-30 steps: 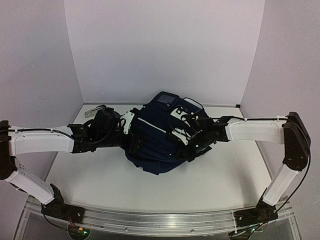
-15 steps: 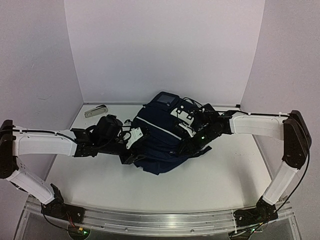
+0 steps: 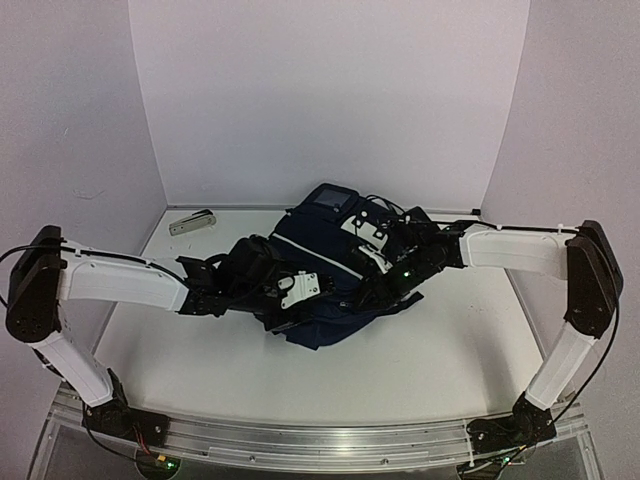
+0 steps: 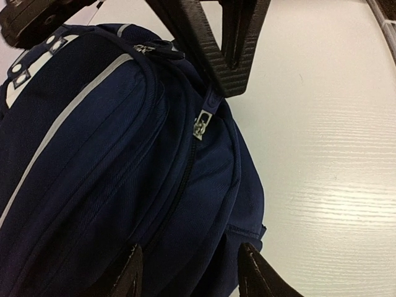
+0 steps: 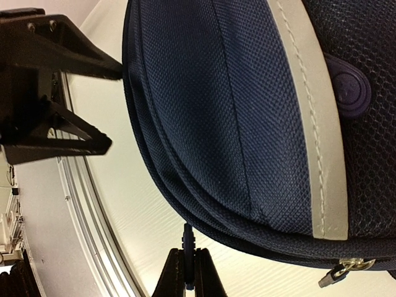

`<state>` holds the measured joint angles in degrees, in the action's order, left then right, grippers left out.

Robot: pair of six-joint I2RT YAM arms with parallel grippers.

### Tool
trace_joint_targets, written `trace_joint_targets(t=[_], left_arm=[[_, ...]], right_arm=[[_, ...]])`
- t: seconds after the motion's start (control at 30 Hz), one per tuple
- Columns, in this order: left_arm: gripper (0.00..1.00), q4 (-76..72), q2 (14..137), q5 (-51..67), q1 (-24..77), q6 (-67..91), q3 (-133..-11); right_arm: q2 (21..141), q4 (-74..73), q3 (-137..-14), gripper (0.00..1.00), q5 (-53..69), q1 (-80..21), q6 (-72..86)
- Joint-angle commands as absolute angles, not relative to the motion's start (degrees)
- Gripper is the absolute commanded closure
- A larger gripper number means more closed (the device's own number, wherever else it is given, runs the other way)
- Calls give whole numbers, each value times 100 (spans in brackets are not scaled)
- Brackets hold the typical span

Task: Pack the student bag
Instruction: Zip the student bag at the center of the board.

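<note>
— At near left, left gripper point(image 4: 193, 277)?
— Spread wide, pads point(image 4: 129, 272) well apart, navy cloth showing between them. Set over the near lower edge of the student bag point(image 3: 322, 262). Not pinching anything; touching the cloth or just clear of it, hard to tell from the wrist view.
— And the bag's place?
— Middle of the white table point(image 3: 200, 350), lying between both arms. Pale stripe point(image 4: 74, 124) running along the front pocket, small grey panel point(image 3: 327, 197) at the far end.
— Right gripper point(image 5: 185, 275)?
— Stretched in from the right, against the bag's right side. Fingers almost together, pinching a thin dark tab point(image 5: 187, 238). Probably a zip cord, though too slim and dark to be sure.
— Any zip in sight?
— Metal zip pull point(image 4: 202, 124) hanging on the rounded seam, just below a black finger at the top of the left wrist view.
— Beyond the bag?
— Small grey object point(image 3: 192, 221) near the far left corner of the table, well apart from bag and arms, close to the back wall point(image 3: 320, 100).
</note>
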<state>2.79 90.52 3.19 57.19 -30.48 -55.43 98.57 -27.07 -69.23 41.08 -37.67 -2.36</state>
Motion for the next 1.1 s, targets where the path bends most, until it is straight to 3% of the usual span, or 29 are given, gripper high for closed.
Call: trace_joint_targets(t=[0.0,0.23,0.5,0.7,0.87,1.07], left_arm=[[50,46,9466,-65,5879,-3593,-6077],[60,-375,10058,-982,6160,-4054,-6365],[88,-967,10115,-1828,6297,-4391,-6200],[71,-663,9282,-852,6482,-4155,-5842],[65,-534,8912,-691,6504,-4063,-5792],[62,-463,9407,-952,6484,-4463,-6041]], right_arm=[[9905,-2524,-7124,100,4376,-3727,-186],[9845,-2530,-7043,100,4371,-3716,-220],[9749,-2530,-6925,100,4377,-3592,-252],[9722,-2530,-6909,100,4479,-3542,-233],[9772,-2531,-6961,100,4559,-3542,-202],[9784,-2531,-6988,100,4635,-3542,-167]])
